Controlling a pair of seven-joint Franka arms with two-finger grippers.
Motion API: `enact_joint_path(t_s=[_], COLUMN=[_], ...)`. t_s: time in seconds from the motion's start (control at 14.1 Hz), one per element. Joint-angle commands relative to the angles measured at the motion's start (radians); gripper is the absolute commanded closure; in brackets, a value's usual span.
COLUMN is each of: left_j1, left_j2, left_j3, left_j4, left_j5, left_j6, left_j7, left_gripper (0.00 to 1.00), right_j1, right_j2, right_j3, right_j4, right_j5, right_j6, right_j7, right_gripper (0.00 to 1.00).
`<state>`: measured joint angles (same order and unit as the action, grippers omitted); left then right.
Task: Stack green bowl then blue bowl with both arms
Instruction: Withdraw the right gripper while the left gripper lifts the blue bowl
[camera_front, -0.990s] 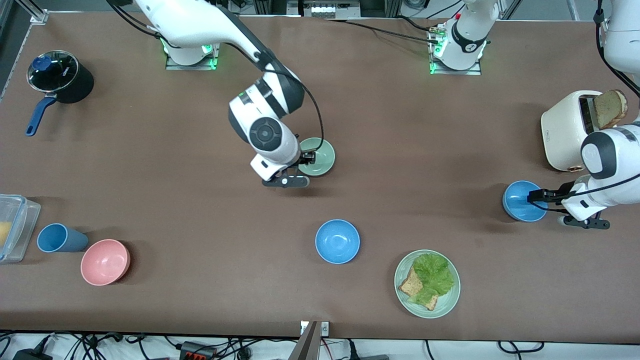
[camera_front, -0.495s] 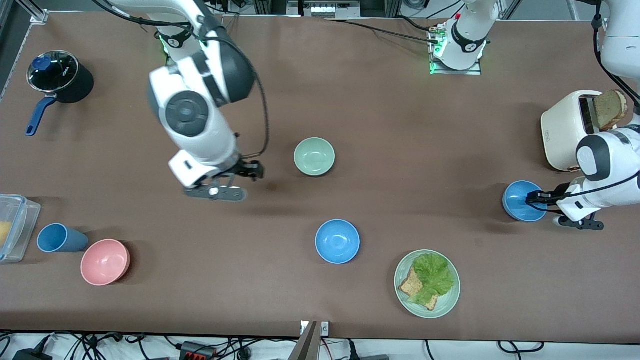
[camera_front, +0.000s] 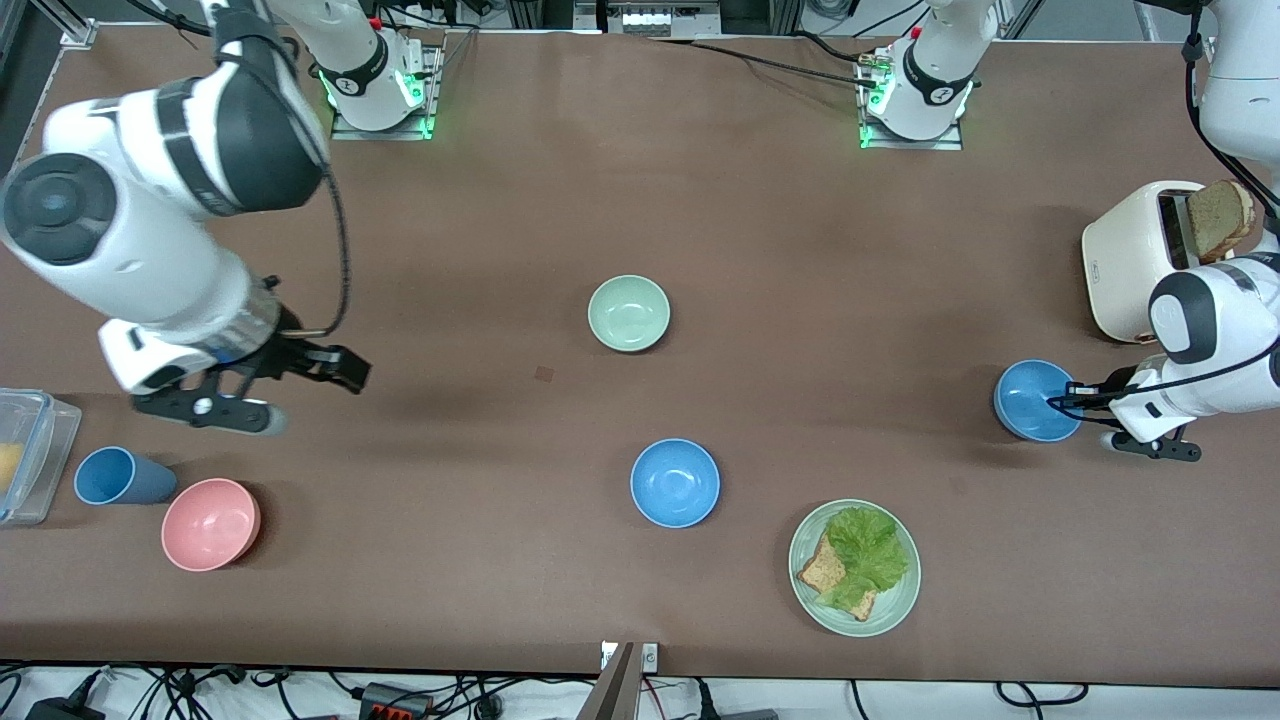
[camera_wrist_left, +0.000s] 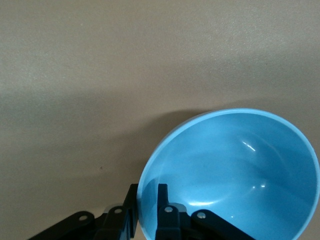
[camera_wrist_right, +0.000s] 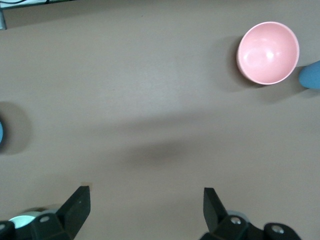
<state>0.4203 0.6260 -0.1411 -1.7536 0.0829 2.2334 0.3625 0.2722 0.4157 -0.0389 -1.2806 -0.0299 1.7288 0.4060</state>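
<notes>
The green bowl (camera_front: 629, 313) stands alone at the middle of the table. One blue bowl (camera_front: 675, 482) stands nearer the front camera than it. A second blue bowl (camera_front: 1030, 400) is toward the left arm's end, and my left gripper (camera_front: 1065, 402) is closing on its rim. In the left wrist view, one finger is inside the bowl (camera_wrist_left: 230, 170) and one outside, with the gripper (camera_wrist_left: 147, 200) not yet pinching the wall. The bowl looks tilted. My right gripper (camera_front: 345, 370) is open and empty over bare table toward the right arm's end, and its wide-apart fingers frame the right wrist view (camera_wrist_right: 145, 200).
A white toaster (camera_front: 1135, 260) holding bread stands near the left arm. A pale green plate (camera_front: 895, 600) with lettuce and bread lies near the front edge. A pink bowl (camera_front: 210, 523), blue cup (camera_front: 120, 476), clear container (camera_front: 25, 455) and black pot (camera_front: 125, 155) are at the right arm's end.
My right arm has swung away from the green bowl to the right arm's end, gripper open and empty. The green bowl stayed. My left gripper shifted the blue bowl slightly toward the middle.
</notes>
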Motion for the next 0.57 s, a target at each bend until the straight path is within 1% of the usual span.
enact_joint_path(t_s=[0.0, 0.07, 0.14, 0.28, 0.35, 0.49], left_j1=[0.0, -0.017, -0.024, -0.035, -0.035, -0.023], left_j2=[0.0, 0.0, 0.0, -0.006, -0.011, -0.046], left_j3=[-0.017, -0.02, -0.018, -0.025, -0.032, -0.073], left_j4=[0.006, 0.006, 0.005, 0.006, 0.006, 0.008], left_j5=[0.006, 0.006, 0.005, 0.005, 0.003, 0.0], left_j6=[-0.001, -0.008, -0.009, -0.047, -0.057, -0.133], left_j7=[0.035, 0.039, 0.039, 0.042, 0.039, 0.039], left_gripper=[0.88, 0.95, 0.98, 1.0, 0.99, 1.0], right_j1=[-0.085, -0.128, -0.167, -0.284, -0.3, -0.304], right_j2=[-0.05, -0.058, -0.069, -0.142, -0.167, -0.179], right_j3=[0.02, 0.027, 0.033, 0.094, 0.096, 0.08], right_j4=[-0.008, -0.014, -0.025, -0.081, -0.1, -0.097], right_j5=[0.007, 0.014, 0.015, 0.019, 0.018, 0.008], right_j6=[-0.009, -0.009, -0.015, -0.018, -0.021, -0.052], right_j7=[-0.1, -0.154, -0.192, -0.242, -0.265, -0.329], right_gripper=[0.0, 0.0, 0.0, 0.0, 0.0, 0.0])
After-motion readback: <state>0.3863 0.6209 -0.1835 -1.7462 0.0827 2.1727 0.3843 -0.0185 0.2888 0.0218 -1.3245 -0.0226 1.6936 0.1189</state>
